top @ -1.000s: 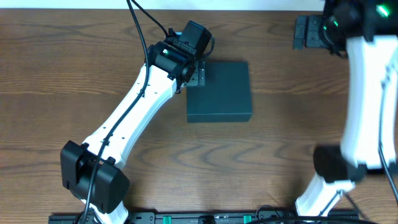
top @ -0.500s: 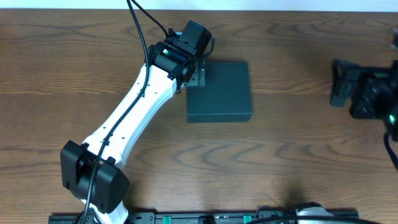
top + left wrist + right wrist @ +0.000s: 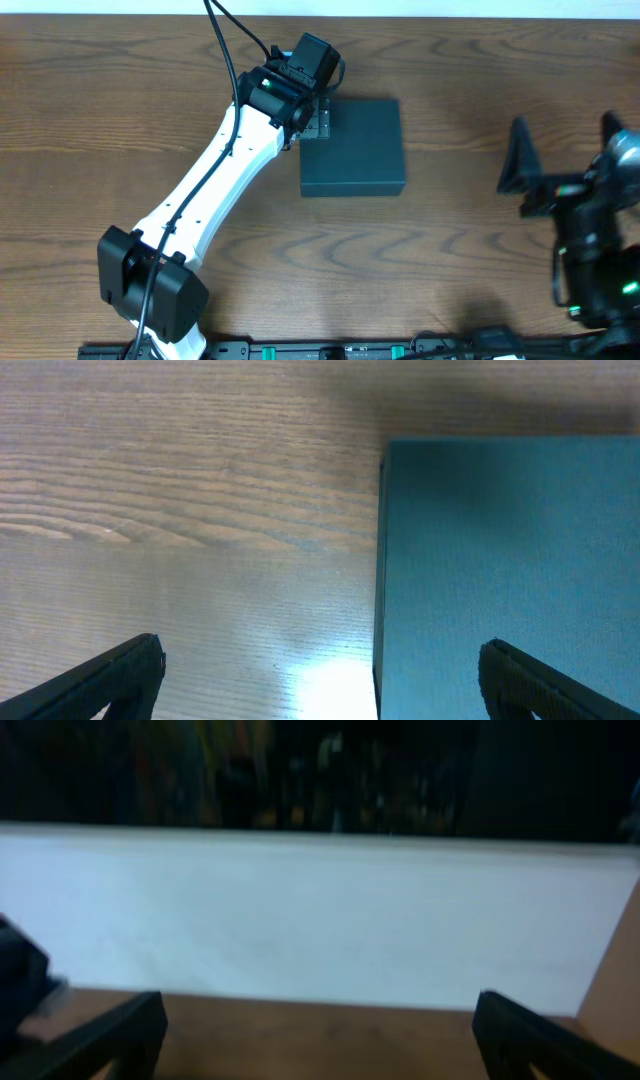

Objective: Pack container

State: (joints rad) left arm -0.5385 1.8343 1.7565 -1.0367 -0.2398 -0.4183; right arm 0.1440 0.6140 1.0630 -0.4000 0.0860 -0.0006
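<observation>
Overhead, the dark blue-green square cardboard container (image 3: 352, 148) lies shut on the brown wooden surface (image 3: 100, 100), with the left pincer (image 3: 317, 120) at its far-left corner and the right pincer (image 3: 565, 140) well apart, rightward. Left wrist: released, straddling one container edge. Right wrist: blurred, released, empty.

Dark blue-green container (image 3: 353, 146) — square, lid shut — lies flat mid-table.
</observation>
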